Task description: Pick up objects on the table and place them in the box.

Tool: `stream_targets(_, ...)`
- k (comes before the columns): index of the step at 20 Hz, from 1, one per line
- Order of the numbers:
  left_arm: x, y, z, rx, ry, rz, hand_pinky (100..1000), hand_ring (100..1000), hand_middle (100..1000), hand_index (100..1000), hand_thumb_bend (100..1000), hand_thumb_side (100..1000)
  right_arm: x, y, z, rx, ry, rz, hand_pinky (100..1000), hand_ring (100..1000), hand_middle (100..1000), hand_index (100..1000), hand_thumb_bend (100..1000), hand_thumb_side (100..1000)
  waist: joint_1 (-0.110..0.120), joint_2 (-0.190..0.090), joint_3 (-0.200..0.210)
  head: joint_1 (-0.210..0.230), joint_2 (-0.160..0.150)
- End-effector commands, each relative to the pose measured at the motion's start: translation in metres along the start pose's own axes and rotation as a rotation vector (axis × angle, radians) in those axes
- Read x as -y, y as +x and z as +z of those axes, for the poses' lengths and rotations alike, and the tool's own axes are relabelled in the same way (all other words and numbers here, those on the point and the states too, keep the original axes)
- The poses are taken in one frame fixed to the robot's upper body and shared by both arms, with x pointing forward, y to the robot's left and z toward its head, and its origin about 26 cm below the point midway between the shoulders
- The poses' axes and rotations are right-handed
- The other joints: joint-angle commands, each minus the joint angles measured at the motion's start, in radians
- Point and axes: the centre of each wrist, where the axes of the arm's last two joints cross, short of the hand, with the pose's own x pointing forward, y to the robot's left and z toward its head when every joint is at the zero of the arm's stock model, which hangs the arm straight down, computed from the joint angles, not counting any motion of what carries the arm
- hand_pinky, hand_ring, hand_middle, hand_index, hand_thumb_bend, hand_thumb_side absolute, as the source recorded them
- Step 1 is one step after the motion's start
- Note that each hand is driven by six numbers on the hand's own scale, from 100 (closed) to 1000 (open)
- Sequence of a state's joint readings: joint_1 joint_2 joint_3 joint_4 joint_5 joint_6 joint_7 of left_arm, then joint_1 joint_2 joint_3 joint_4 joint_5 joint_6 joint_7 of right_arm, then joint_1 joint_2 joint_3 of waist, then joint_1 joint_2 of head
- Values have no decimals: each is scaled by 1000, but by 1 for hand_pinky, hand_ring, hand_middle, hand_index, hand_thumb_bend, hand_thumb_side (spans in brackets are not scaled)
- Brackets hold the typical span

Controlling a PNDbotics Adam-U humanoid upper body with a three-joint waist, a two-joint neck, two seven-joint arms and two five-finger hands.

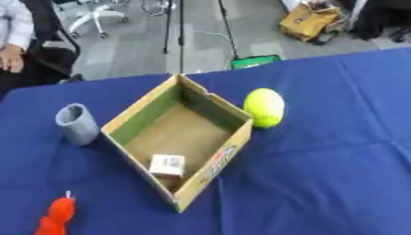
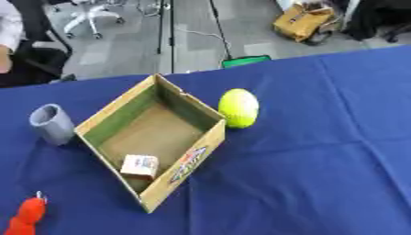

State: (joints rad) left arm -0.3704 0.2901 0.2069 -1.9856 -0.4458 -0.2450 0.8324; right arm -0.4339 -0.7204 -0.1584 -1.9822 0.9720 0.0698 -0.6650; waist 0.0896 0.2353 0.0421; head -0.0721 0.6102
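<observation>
Open-topped brown cardboard box [image 1: 181, 140] is sitting diagonally mid-surface on the blue-cloth surface [image 1: 337, 151], one corner pointing toward the near edge. Small white-and-tan carton [image 1: 167, 165] is lying inside, near the box's near corner. Yellow-green ball [image 1: 264, 107] is resting just beside the box's right wall, close to touching. Grey cylindrical cup [image 1: 78, 124] is standing upright left of the box, slightly apart. Orange-red bumpy object [image 1: 55, 218] is lying at the near-left edge, partly cut off. Wide open cloth is stretching right of the box and ball. No robot hand is showing, so fingers: cannot tell.
</observation>
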Motion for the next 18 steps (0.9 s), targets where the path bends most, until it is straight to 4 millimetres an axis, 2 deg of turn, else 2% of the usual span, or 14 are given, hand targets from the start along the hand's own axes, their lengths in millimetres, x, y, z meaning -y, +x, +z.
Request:
stream_targets(1,-1,3,-7,29,-3,10,905,903,928,934,100,1000,7,3,-25,100,151,52,828,863,855,908,100,1000,-7,-19,3,-7,0)
stream_targets(3,-1,3,-7,28,-5,11,905,903,928,934,100,1000,8,5,-32,123,216,61,834,867,857,910,111,1000,-8,-20,5,-10,1)
stream_targets(4,-1,3,-7,29,-7,12,905,901,926,932,100,1000,8,6,-35,144,250,61,848,872,868,919,164,1000,-10,-20,6,-14,2)
stream_targets(7,-1,4,-6,28,-16,17,905,901,926,931,100,1000,8,16,-50,235,421,52,848,873,870,923,174,1000,-14,-23,10,-28,6)
stream_targets(9,0,4,-6,27,-21,21,904,900,925,929,100,1000,7,22,-55,278,517,49,851,877,878,933,213,1000,-16,-24,13,-34,7)
stream_targets(15,1,5,-5,26,-34,31,903,897,923,927,100,1000,4,36,-66,370,754,54,852,882,885,946,225,980,-23,-29,21,-44,12)
stream_targets(16,1,5,-5,25,-37,33,903,896,923,926,100,1000,1,38,-67,392,810,60,852,884,885,949,313,910,-24,-29,23,-47,13)
stream_targets(17,2,5,-5,24,-38,35,903,896,923,926,100,1000,-2,40,-68,409,859,65,852,884,885,949,230,968,-25,-30,24,-49,15)
stream_targets(18,2,5,-4,24,-39,36,903,896,923,926,100,1000,-4,41,-69,419,896,68,853,888,869,953,582,700,-26,-30,24,-50,15)
